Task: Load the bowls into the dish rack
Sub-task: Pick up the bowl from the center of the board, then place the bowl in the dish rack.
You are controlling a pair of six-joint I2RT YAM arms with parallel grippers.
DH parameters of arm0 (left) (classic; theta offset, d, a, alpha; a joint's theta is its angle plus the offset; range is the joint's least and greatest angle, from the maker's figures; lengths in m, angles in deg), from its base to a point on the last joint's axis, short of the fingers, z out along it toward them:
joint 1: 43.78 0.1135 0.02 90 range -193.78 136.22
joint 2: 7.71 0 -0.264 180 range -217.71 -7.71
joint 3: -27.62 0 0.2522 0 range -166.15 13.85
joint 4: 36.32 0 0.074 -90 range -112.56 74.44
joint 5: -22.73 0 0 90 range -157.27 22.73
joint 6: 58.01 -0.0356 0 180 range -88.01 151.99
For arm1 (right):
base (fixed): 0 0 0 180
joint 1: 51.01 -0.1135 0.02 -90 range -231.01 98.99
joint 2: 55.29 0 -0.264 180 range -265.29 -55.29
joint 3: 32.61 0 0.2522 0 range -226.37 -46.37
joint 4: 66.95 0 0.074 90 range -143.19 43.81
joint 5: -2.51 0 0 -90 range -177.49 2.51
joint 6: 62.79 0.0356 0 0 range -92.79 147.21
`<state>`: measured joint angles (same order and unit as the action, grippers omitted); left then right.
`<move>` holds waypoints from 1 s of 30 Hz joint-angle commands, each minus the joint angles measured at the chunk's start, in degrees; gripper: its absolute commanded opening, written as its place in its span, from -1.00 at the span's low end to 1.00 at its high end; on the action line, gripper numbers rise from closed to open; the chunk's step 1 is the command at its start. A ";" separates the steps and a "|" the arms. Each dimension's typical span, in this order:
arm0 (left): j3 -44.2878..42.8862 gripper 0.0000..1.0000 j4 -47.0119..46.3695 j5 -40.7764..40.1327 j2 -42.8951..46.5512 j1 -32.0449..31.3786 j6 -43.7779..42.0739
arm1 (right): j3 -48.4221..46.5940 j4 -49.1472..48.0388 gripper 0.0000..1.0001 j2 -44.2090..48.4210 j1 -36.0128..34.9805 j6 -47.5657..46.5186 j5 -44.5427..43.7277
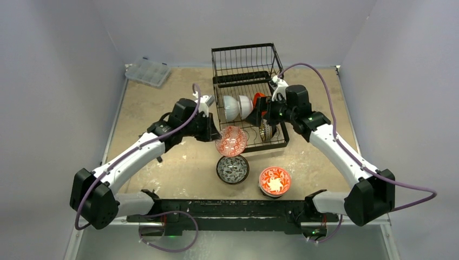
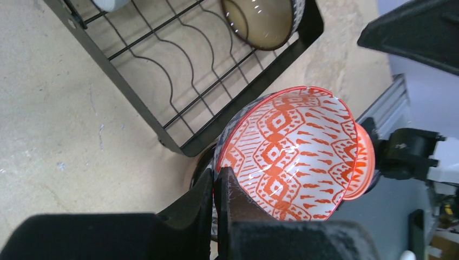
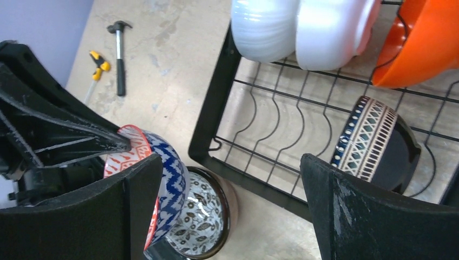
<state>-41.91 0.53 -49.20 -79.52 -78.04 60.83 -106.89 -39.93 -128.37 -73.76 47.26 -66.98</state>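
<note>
My left gripper is shut on the rim of a bowl that is orange-patterned inside and blue zigzag outside. It holds the bowl tilted just in front of the black dish rack. The bowl also shows in the right wrist view. My right gripper is open and empty over the rack's front. Two white bowls, an orange bowl and a dark patterned bowl stand in the rack.
A leaf-patterned bowl and a red floral bowl sit on the table in front of the rack. A clear compartment box lies at the back left. A hammer and a yellow tool lie on the table.
</note>
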 commanded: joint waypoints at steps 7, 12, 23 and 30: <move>5.38 -1.00 -21.94 14.23 2.78 7.94 13.77 | 4.70 -13.89 0.98 4.22 0.15 13.31 14.68; 7.95 -1.00 -32.06 15.57 4.04 10.51 20.06 | 10.42 -26.17 0.98 5.42 0.13 24.38 21.24; 9.03 -1.00 -39.99 14.03 7.95 11.92 23.90 | 18.73 -48.40 0.97 4.55 0.02 39.52 25.98; 9.56 -1.00 -40.59 15.30 7.22 11.92 24.50 | 18.96 -56.12 0.97 1.97 -1.33 43.72 27.39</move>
<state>-32.17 -32.67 -36.00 -73.66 -66.54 82.47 -87.54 -88.41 -125.29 -74.15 87.63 -42.22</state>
